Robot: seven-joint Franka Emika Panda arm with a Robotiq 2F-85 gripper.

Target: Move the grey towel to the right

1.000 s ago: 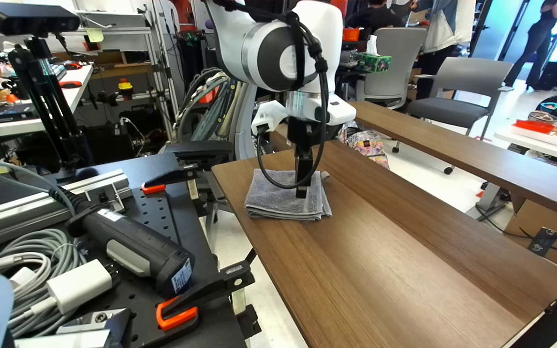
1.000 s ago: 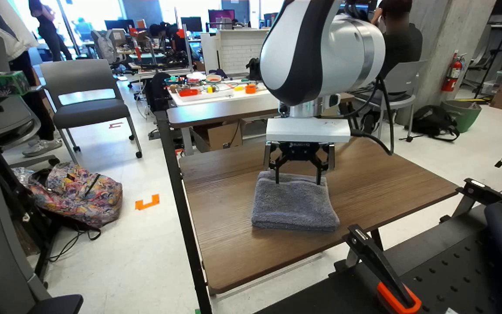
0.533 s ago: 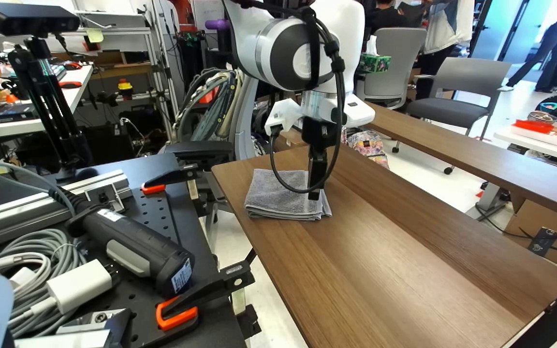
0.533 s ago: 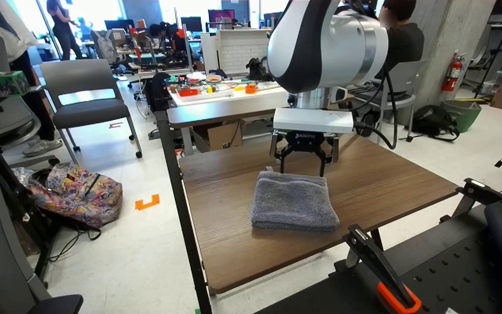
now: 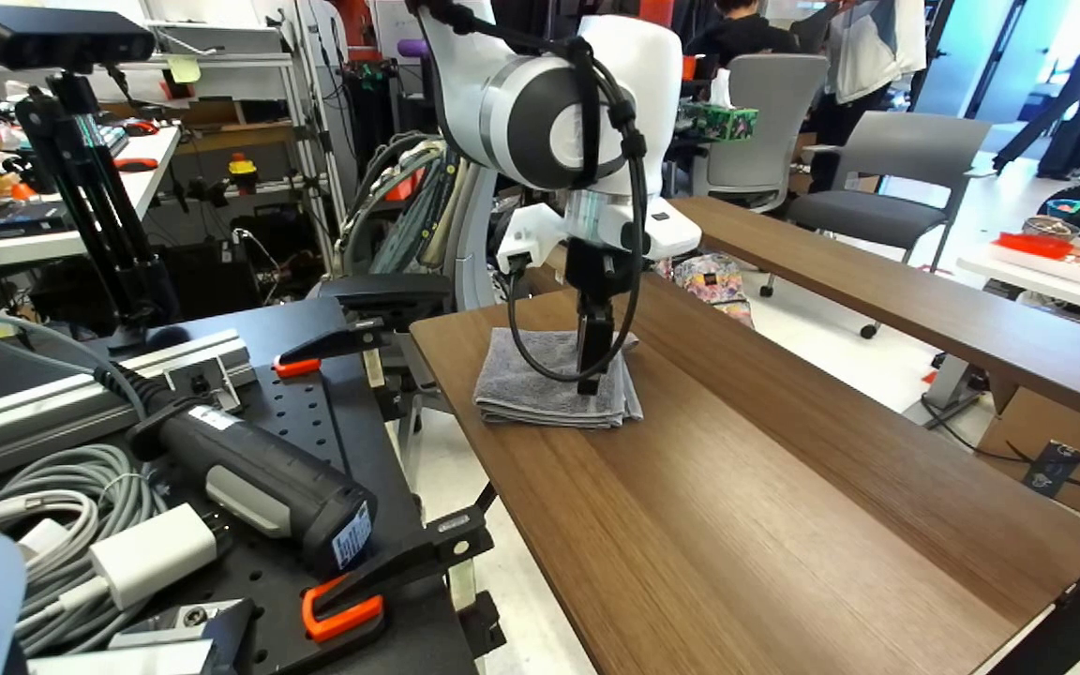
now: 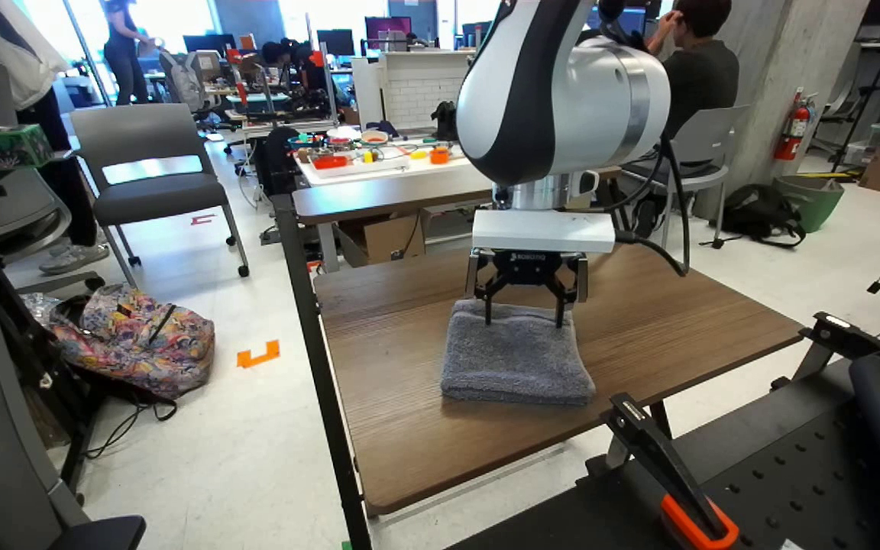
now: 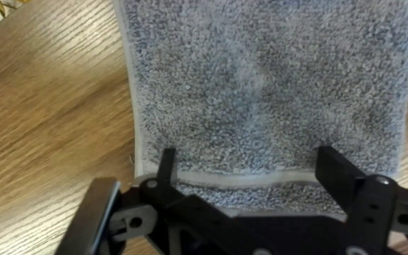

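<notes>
The grey towel (image 6: 516, 367) lies folded in layers on the brown wooden table (image 6: 409, 451). It also shows in an exterior view (image 5: 529, 375), partly behind the gripper and its cable. In the wrist view the towel (image 7: 260, 92) fills the middle, with its hemmed edges near the gripper. My gripper (image 6: 524, 324) points down over the towel's edge on the robot's side. In the wrist view the gripper (image 7: 247, 149) is open, its two fingers wide apart with towel visible between them. Nothing is held. I cannot tell whether the fingertips touch the cloth.
A black perforated bench (image 5: 287, 412) with orange-tipped clamps (image 5: 343, 609), a black handheld tool (image 5: 259, 478) and coiled cables stands beside the table. A black post (image 6: 318, 367) runs along a table edge. A patterned backpack (image 6: 134, 336) lies on the floor.
Half a second ago the gripper was higher and farther back toward the towel's edge. It has come down and back over the towel, close to its position one second ago. The towel has not moved.
</notes>
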